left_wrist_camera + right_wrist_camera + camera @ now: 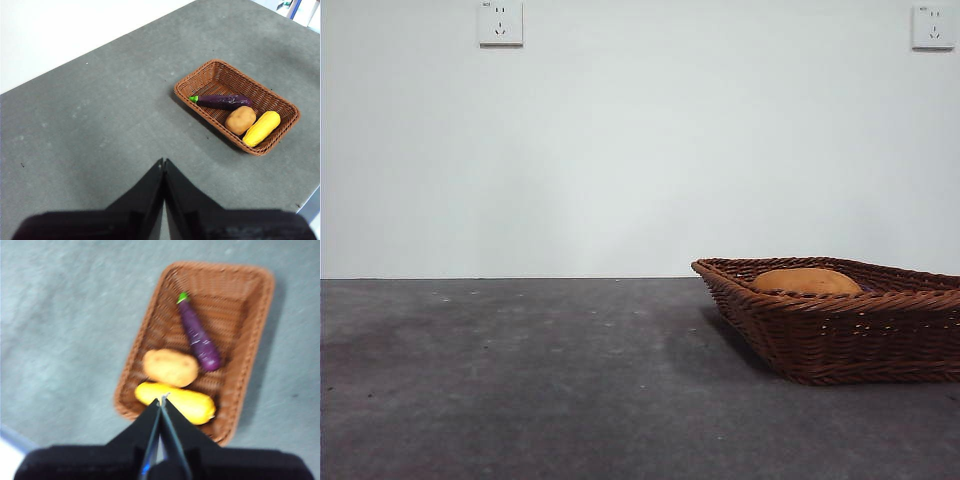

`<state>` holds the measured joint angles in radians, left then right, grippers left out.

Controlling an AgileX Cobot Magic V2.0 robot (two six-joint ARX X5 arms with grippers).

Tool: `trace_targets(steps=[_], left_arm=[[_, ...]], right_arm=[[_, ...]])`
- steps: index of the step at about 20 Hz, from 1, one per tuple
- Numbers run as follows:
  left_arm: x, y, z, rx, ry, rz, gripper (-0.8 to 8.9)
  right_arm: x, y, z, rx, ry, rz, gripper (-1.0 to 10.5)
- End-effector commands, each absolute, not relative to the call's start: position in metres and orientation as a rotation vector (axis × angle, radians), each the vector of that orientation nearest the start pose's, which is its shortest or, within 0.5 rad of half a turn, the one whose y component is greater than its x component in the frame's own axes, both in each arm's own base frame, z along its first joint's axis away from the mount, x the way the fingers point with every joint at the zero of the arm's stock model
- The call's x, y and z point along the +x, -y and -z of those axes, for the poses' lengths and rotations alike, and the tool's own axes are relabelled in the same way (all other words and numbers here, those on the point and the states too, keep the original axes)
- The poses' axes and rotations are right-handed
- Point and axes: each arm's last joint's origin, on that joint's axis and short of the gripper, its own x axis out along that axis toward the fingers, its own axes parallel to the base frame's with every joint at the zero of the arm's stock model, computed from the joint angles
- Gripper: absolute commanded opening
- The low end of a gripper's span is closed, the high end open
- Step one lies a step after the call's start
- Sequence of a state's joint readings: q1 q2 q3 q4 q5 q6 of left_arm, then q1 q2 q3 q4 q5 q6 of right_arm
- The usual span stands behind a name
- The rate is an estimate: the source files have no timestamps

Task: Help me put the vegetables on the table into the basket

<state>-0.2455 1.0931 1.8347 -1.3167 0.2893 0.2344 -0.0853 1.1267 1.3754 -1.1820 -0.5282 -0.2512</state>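
The wicker basket (pixel 840 330) stands on the dark grey table (pixel 520 380) at the right. It holds all three vegetables: the purple eggplant (pixel 223 101), the potato (pixel 240 120) and the yellow corn (pixel 261 128). Only the potato (pixel 806 281) shows above the rim in the front view. The right wrist view shows the basket (pixel 250 315) from above with the eggplant (pixel 198 338), potato (pixel 170 367) and corn (pixel 185 401). My right gripper (pixel 162 400) is shut and empty, high above the corn. My left gripper (pixel 163 163) is shut and empty, high over bare table, away from the basket (pixel 210 75).
A white wall with two sockets (pixel 500 22) stands behind the table. The table's edge (pixel 310 200) runs close to the basket on one side. No arm shows in the front view.
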Motion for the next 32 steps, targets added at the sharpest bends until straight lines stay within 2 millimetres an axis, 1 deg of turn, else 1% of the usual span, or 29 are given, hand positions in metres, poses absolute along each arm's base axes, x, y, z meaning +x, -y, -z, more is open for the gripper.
trace_targets(steps=[1, 4, 7, 9, 11, 12, 14, 16, 17, 18, 20, 24, 28, 30, 32], left_arm=[[0.114, 0.037, -0.496, 0.2, -0.522, 0.586, -0.03], [0.115, 0.038, -0.497, 0.156, -0.517, 0.571, -0.03], [0.116, 0.038, -0.501, 0.175, -0.468, 0.566, -0.03], [0.117, 0.035, -0.503, 0.212, -0.431, 0.524, -0.04], [0.116, 0.025, -0.511, 0.273, -0.336, 0.432, -0.04], [0.112, 0.021, -0.515, 0.291, -0.274, 0.408, -0.04], [0.1, 0.017, -0.521, 0.312, -0.127, 0.45, -0.03], [0.088, 0.016, -0.516, 0.351, 0.017, 0.477, -0.04], [0.084, 0.015, -0.508, 0.363, 0.064, 0.459, -0.04], [0.082, 0.014, -0.496, 0.372, 0.101, 0.443, -0.04], [0.08, 0.013, -0.464, 0.378, 0.123, 0.423, -0.04], [0.08, 0.009, -0.384, 0.295, 0.094, 0.373, -0.04], [0.083, 0.007, -0.302, 0.276, 0.045, 0.335, -0.04], [0.085, 0.006, -0.268, 0.255, 0.02, 0.292, -0.03], [0.087, 0.005, -0.241, 0.228, -0.004, 0.257, -0.03]], right_arm=[[0.188, 0.002, -0.387, 0.025, -0.815, -0.497, 0.0], [0.189, 0.003, -0.387, 0.001, -0.815, -0.454, 0.0], [0.189, 0.004, -0.387, -0.016, -0.824, -0.42, 0.0], [0.189, 0.005, -0.387, -0.022, -0.827, -0.408, 0.0], [0.189, 0.005, -0.387, -0.025, -0.828, -0.403, 0.0], [0.189, 0.005, -0.387, -0.025, -0.828, -0.403, 0.0], [0.189, 0.005, -0.387, -0.025, -0.828, -0.403, 0.0], [0.189, 0.005, -0.387, -0.025, -0.828, -0.403, 0.0], [0.189, 0.005, -0.387, -0.025, -0.828, -0.403, 0.0], [0.189, 0.005, -0.387, -0.025, -0.828, -0.403, 0.0], [0.189, 0.005, -0.387, -0.025, -0.828, -0.403, 0.0], [0.189, 0.005, -0.387, -0.025, -0.828, -0.403, 0.0], [0.189, 0.005, -0.387, -0.025, -0.828, -0.403, 0.0], [0.189, 0.005, -0.387, -0.025, -0.828, -0.403, 0.0], [0.189, 0.005, -0.387, -0.025, -0.828, -0.403, 0.0]])
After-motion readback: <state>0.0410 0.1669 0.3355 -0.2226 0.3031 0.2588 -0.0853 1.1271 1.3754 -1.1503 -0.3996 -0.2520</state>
